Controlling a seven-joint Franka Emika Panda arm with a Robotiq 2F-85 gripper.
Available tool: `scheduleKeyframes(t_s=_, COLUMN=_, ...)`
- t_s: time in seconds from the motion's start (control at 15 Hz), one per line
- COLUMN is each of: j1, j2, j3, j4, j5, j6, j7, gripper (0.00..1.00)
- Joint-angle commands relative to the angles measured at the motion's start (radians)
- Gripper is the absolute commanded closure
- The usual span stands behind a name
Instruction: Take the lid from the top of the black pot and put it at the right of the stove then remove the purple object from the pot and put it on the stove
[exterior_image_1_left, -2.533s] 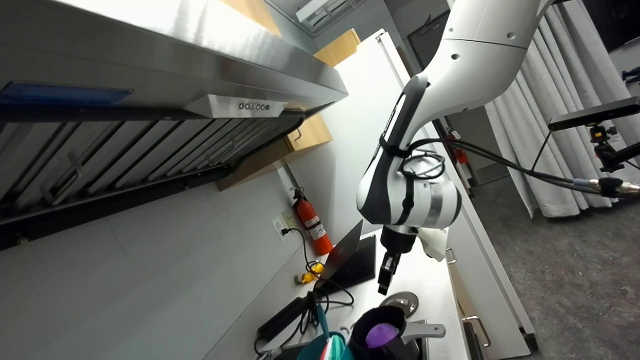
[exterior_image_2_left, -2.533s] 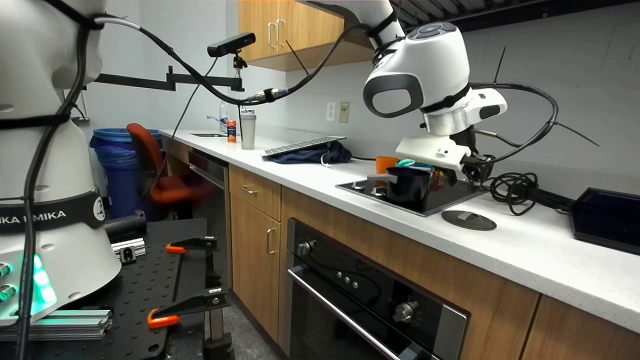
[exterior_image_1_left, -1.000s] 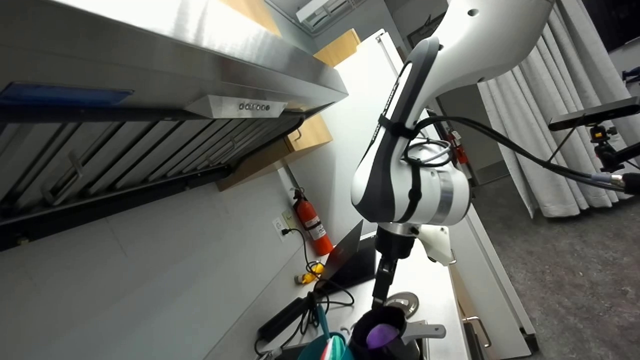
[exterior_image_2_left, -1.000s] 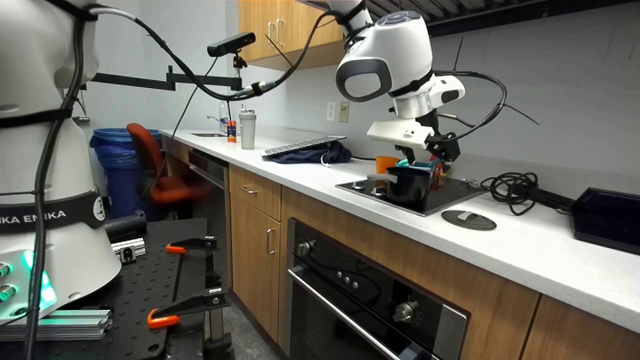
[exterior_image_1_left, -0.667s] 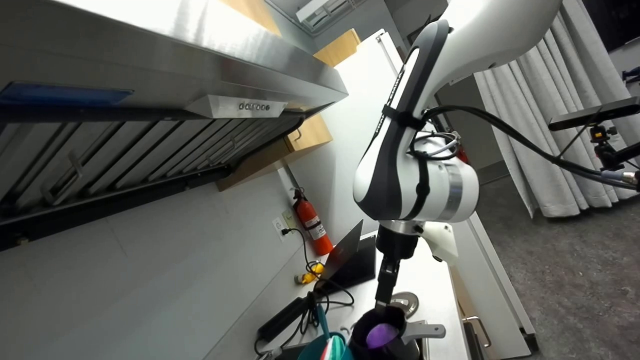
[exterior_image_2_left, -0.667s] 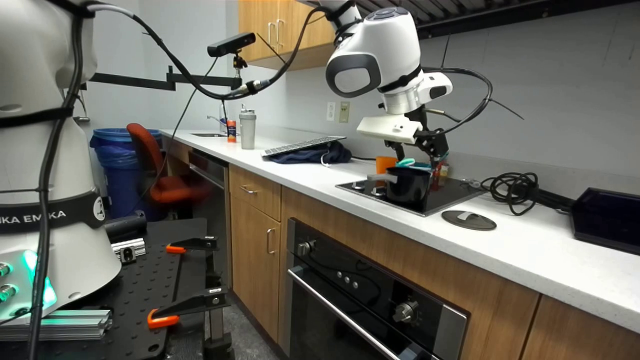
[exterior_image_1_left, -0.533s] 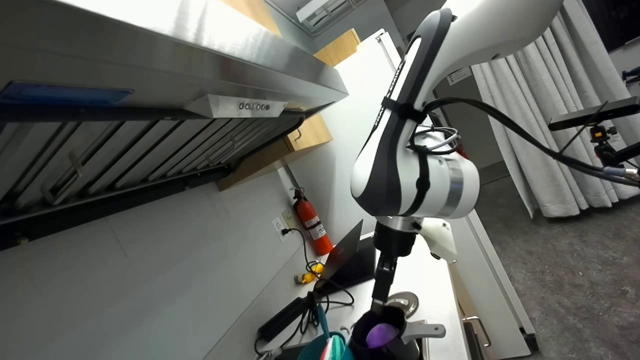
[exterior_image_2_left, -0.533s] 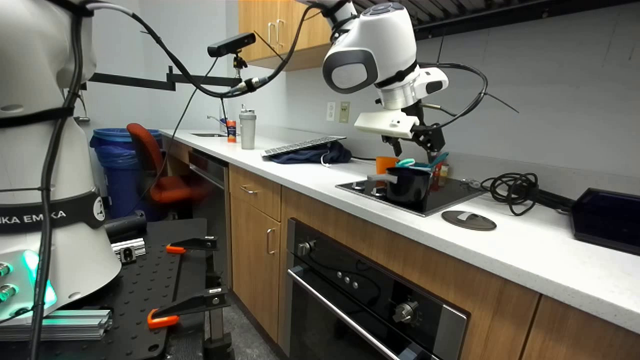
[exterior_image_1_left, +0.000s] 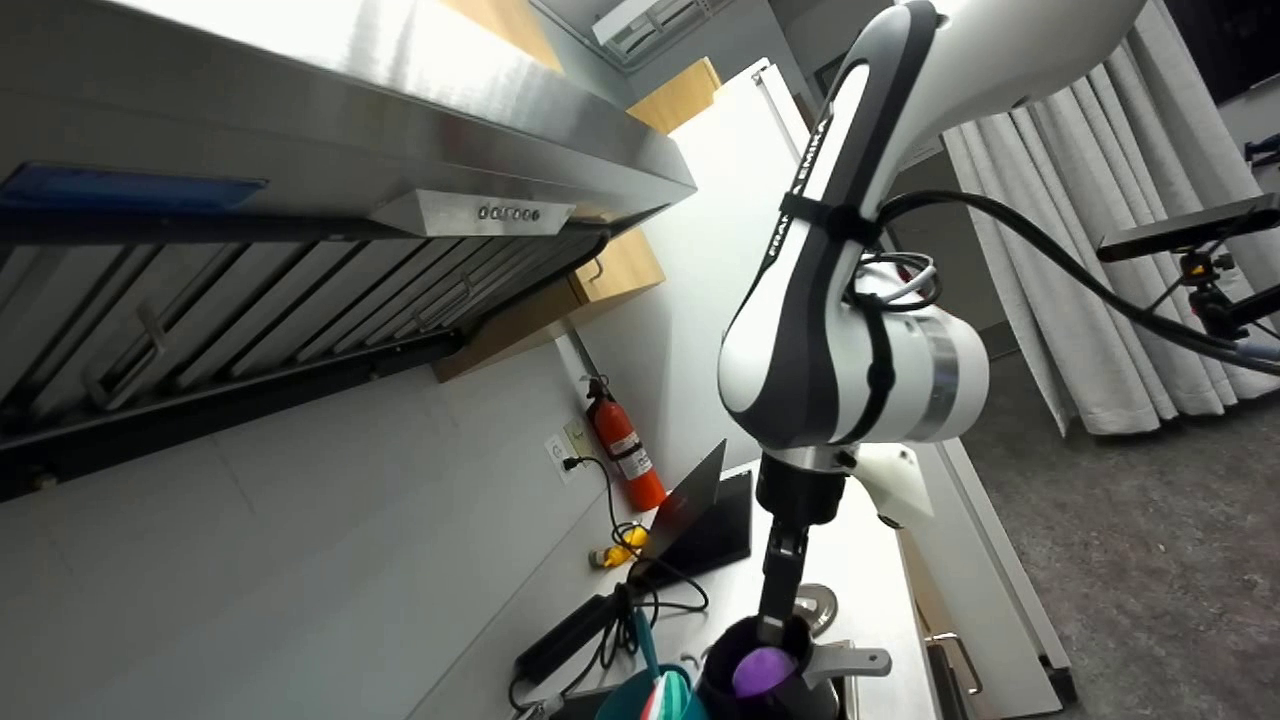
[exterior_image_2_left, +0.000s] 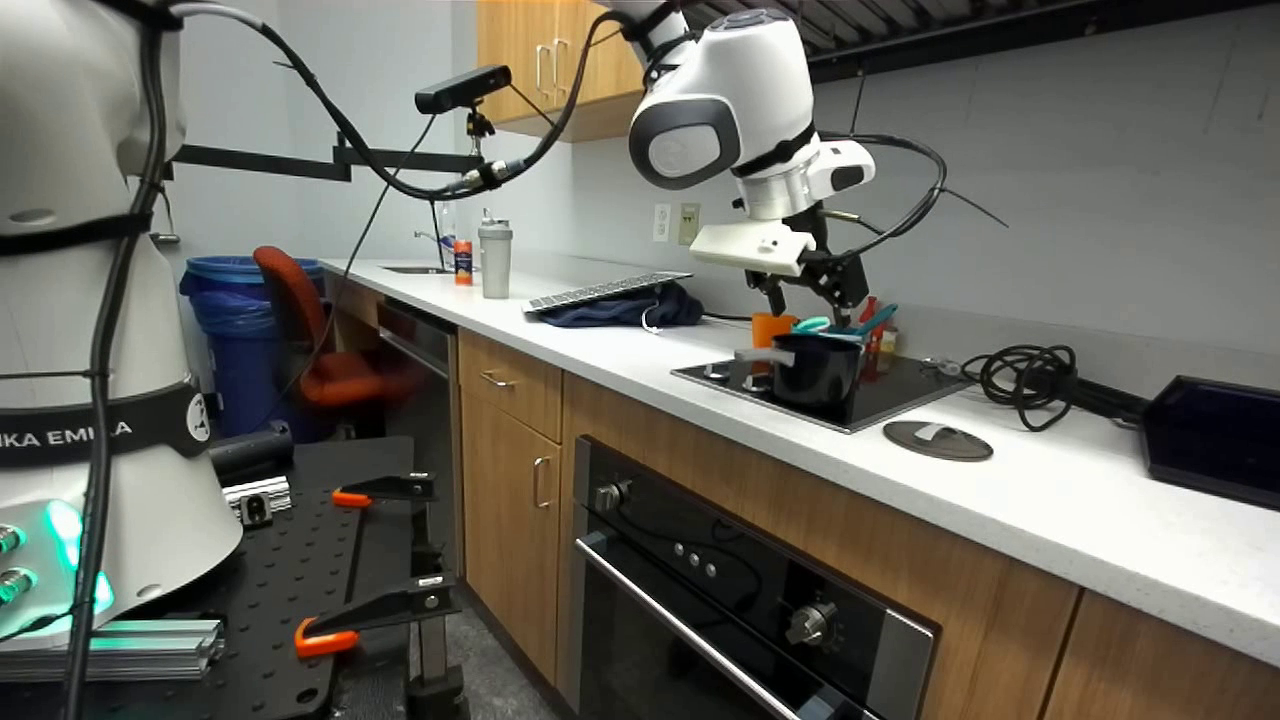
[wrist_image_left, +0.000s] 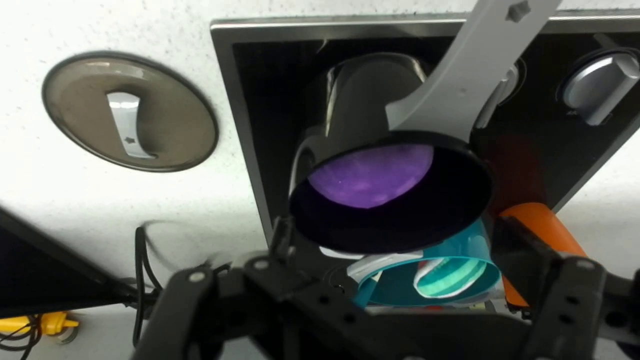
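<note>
The black pot (wrist_image_left: 365, 100) stands upright and open on the black stove (wrist_image_left: 272, 90), its grey handle toward the counter's front. It shows in both exterior views (exterior_image_2_left: 815, 372) (exterior_image_1_left: 722, 650). The rounded purple object (wrist_image_left: 372, 175) lies inside the pot; an exterior view shows it too (exterior_image_1_left: 763, 672). The shiny grey lid (wrist_image_left: 172, 125) lies flat on the white counter beside the stove, also in both exterior views (exterior_image_2_left: 938, 445) (exterior_image_1_left: 818, 607). My gripper (wrist_image_left: 400, 232) is open and empty, fingers spread wide. It hangs above the pot's wall-side rim in an exterior view (exterior_image_2_left: 808, 312).
A teal container (wrist_image_left: 470, 250) with striped cloth and an orange cup (wrist_image_left: 542, 227) stand close behind the pot. Cables (exterior_image_2_left: 1030, 380) and a black tray (exterior_image_2_left: 1215, 440) lie on the counter beyond the lid. A range hood (exterior_image_1_left: 350, 120) hangs above.
My open gripper has moved from beside the pot, on the lid's side, to above the pot. The lid, the pot and the purple object have not visibly moved.
</note>
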Motion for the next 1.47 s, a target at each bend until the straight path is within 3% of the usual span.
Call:
scheduleKeyframes(t_s=0.0, j1=0.033, j2=-0.013, j3=-0.042, j4=-0.022, j5=-0.055, j6=-0.031, j7=0.065, gripper=0.16)
scheduleKeyframes(t_s=0.33, j1=0.059, j2=0.0, j3=-0.052, j4=-0.021, j5=-0.073, j6=-0.024, j7=0.087, gripper=0.0)
scheduleKeyframes(t_s=1.4, j1=0.068, j2=0.079, j3=-0.031, j4=0.103, j5=-0.056, j6=0.004, j7=0.038, gripper=0.0)
